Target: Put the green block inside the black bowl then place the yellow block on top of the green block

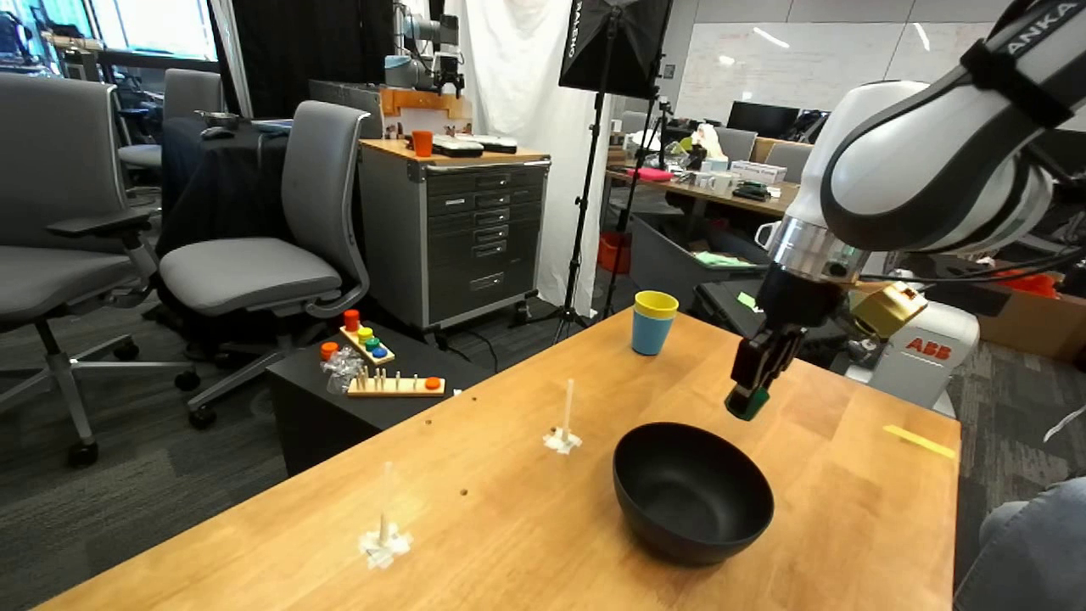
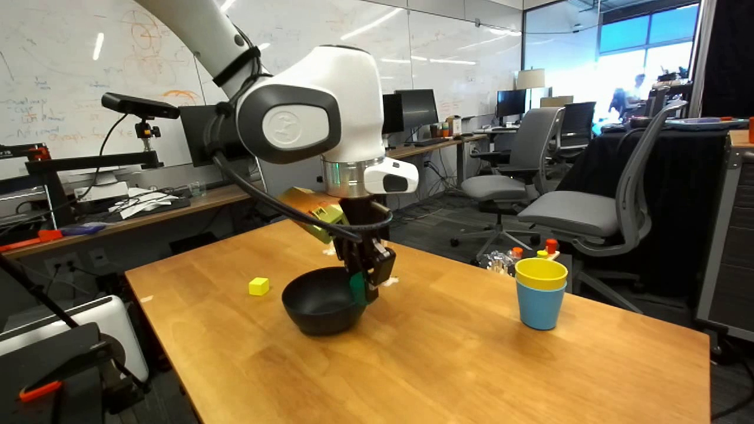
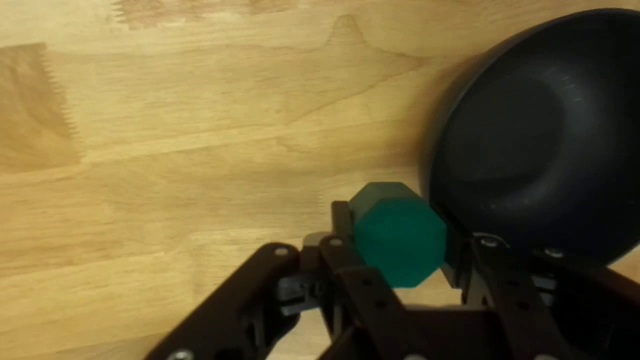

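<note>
The green block (image 3: 400,242) is an eight-sided piece in the wrist view, clamped between the two fingers of my gripper (image 3: 392,235). In both exterior views the gripper (image 1: 751,386) (image 2: 370,274) holds the green block (image 1: 747,404) (image 2: 357,287) up off the table. The black bowl (image 1: 691,496) (image 2: 321,306) stands upright on the table. In the wrist view the bowl (image 3: 505,130) is right of the block, with its inside bare, and the block appears beside its rim. The yellow block (image 2: 258,287) lies on the table beside the bowl; it does not show in the wrist view.
A yellow cup stacked in a blue cup (image 1: 652,327) (image 2: 539,294) stands on the table (image 1: 526,526). Two thin upright pegs (image 1: 568,407) (image 1: 384,509) are taped to the tabletop. A yellow tape strip (image 1: 920,441) lies near a table edge.
</note>
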Controlling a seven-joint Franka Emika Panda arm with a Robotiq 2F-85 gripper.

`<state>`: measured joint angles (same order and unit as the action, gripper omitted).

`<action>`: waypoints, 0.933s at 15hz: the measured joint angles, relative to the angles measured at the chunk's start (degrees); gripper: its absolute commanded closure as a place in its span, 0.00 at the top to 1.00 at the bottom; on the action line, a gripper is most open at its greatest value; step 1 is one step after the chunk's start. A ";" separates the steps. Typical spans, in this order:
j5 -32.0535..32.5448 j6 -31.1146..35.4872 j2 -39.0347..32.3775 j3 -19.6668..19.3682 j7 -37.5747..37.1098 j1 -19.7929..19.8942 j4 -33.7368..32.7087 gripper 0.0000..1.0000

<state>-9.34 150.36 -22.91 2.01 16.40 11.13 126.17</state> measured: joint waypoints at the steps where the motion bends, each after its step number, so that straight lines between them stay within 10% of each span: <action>1: -0.12 0.25 0.80 0.56 0.28 -0.02 0.62 0.17; 14: -1.00 5.28 -4.17 5.94 8.58 -0.15 0.41 0.17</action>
<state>-10.34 155.64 -27.07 7.95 24.98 10.97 126.58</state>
